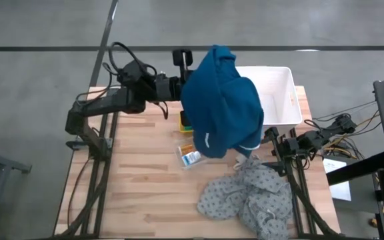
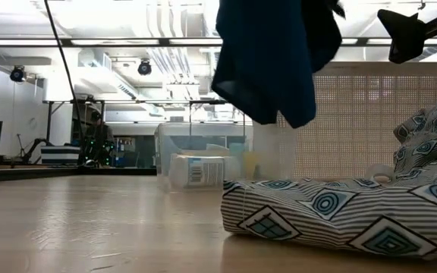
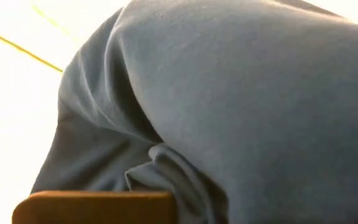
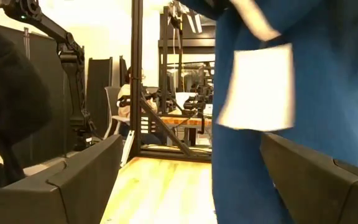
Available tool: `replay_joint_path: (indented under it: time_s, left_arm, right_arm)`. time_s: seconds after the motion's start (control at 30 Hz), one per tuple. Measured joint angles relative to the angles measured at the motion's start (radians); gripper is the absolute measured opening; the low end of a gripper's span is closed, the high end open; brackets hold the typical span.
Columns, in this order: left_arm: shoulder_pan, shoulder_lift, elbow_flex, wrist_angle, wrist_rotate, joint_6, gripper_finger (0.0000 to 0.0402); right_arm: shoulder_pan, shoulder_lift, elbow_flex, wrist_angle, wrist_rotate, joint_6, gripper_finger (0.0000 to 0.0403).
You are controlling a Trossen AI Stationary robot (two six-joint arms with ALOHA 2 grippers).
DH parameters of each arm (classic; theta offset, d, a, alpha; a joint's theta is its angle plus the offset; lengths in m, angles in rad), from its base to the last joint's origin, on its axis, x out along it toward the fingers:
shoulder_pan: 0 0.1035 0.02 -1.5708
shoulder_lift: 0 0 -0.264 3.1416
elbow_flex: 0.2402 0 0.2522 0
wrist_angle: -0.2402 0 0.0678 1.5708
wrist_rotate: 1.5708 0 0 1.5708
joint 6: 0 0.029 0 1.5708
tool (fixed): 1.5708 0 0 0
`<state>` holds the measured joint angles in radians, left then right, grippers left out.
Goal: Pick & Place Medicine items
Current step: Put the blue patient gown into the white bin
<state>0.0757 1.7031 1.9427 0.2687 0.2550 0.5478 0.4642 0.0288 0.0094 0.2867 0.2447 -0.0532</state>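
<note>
Nearest the front edge of the wooden table [image 1: 132, 200]: a grey patterned cloth [image 1: 245, 197] bunched up toward the front right corner, lying flat on the wood. Just behind it, about mid-table, a white-and-blue bottle [image 1: 191, 159] on its side, with a small orange pack [image 1: 187, 147] touching its far side. A yellow-green piece [image 1: 183, 122] a bit further back, half tucked under the hanging fabric, too hidden to name.

Right gripper [image 1: 277, 141] parked well above the table at the right edge, fingers spread wide, nothing between them. Waiting there beside the grey cloth.

Over the middle, a big dark blue cloth [image 1: 220, 100] dangling well clear of the tabletop, clamped at its top by the left gripper [image 1: 179, 87], jaws pinched tight on the fabric. Left wrist view just full of blue folds.

Toward the back right corner, a white bin [image 1: 282, 100], partly covered by the blue cloth.
</note>
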Motion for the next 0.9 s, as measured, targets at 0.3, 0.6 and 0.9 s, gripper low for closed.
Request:
replay_joint_path:
  time_s: [0.3, 0.6, 0.9]
  left_arm:
    - [0.015, 0.0, 0.0, 0.03, -0.011, 0.217, 0.0052]
    - [0.073, 0.0, 0.015, 0.092, -0.011, 0.283, 0.0053]
    - [0.177, 0.079, 0.076, 0.167, 0.008, 0.222, 0.0053]
  right_arm:
    - [0.0, 0.0, 0.0, 0.0, 0.0, 0.0, 0.038]
    - [0.0, 0.0, 0.0, 0.0, 0.0, 0.0, 0.038]
    - [0.0, 0.0, 0.0, 0.0, 0.0, 0.0, 0.038]
